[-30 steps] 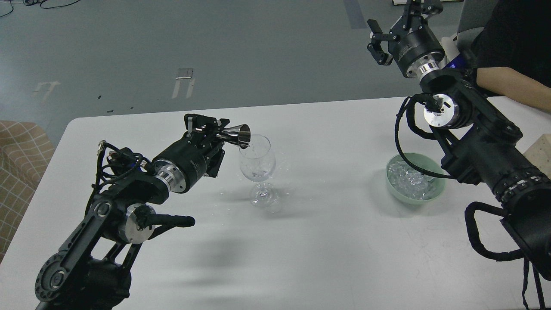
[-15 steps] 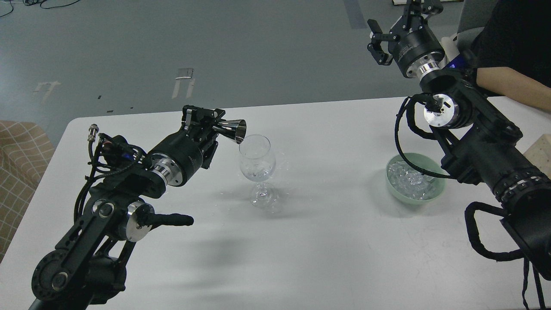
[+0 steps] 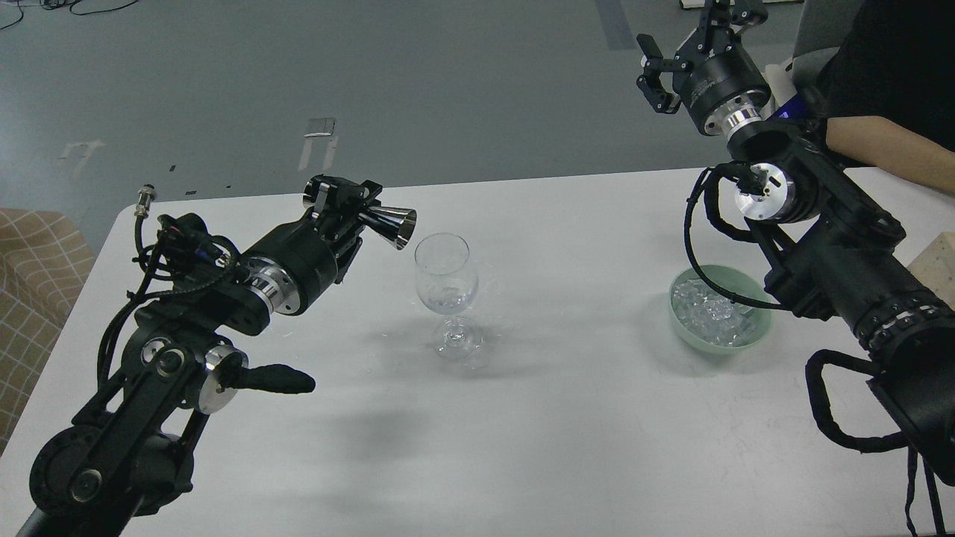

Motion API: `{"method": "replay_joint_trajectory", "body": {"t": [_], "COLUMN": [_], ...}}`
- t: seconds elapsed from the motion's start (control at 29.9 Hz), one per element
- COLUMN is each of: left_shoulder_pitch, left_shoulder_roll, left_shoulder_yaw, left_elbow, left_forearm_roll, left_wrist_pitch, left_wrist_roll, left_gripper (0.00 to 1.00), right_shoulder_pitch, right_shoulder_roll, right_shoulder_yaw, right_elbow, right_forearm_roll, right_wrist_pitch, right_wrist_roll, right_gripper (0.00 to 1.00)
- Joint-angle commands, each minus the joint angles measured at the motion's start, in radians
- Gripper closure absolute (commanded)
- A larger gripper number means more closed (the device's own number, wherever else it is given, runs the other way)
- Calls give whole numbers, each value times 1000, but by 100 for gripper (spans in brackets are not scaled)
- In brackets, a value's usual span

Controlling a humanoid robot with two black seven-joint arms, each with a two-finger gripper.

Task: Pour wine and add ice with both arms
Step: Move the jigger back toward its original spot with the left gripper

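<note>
The left gripper (image 3: 357, 212) is clamped on one steel jigger (image 3: 389, 224), tipped sideways. One wine glass (image 3: 446, 287) stands apart at its 4 o'clock, the wine (image 3: 446, 300) barely visible inside. The right gripper (image 3: 690, 37), partly cut off, stands apart, empty. At its 6 o'clock one green bowl (image 3: 755, 337) holds uncountable ice (image 3: 709, 313).

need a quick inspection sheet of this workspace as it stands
surface: white table, mostly bare
job's things: wine glass upright, little clear liquid; green bowl holding ice; metal measuring cup tipped sideways, left of glass
clutter: pale block at right edge
grippers: left gripper shut on measuring cup; right gripper raised, jaws open, empty
cables: black loops on both arms
surroundings: grey floor, checked seat, a person's arm
</note>
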Motion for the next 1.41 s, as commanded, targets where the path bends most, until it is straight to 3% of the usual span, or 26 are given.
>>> {"method": "replay_joint_trajectory", "body": {"t": [0.0, 0.37, 0.64, 0.84, 1.1, 1.37], "left_shoulder_pitch": [-2, 30, 245, 303, 306, 296], "left_shoulder_roll": [-46, -138, -231, -299, -302, -302], "left_shoulder_yaw": [-47, -435, -683, -719, -710, -704], "left_elbow": [-1, 8, 77, 181, 359, 462], "left_forearm_roll": [-68, -727, -1002, -1005, -1001, -998], "left_wrist_pitch": [7, 69, 66, -3, -129, -177], "left_wrist_roll": [0, 0, 0, 0, 0, 0], "left_gripper": [100, 100, 100, 100, 89, 80], "right_shoulder_pitch": [0, -2, -2, -2, -5, -11], "right_shoulder_roll": [0, -2, 0, 0, 2, 2], "right_shoulder_yaw": [1, -1, -1, -2, -1, -1], "right_elbow": [0, 0, 0, 0, 0, 0], "right_forearm_roll": [0, 0, 0, 0, 0, 0], "right_wrist_pitch": [1, 0, 0, 0, 0, 0], "right_wrist_roll": [0, 0, 0, 0, 0, 0], "right_gripper": [0, 0, 0, 0, 0, 0]}}
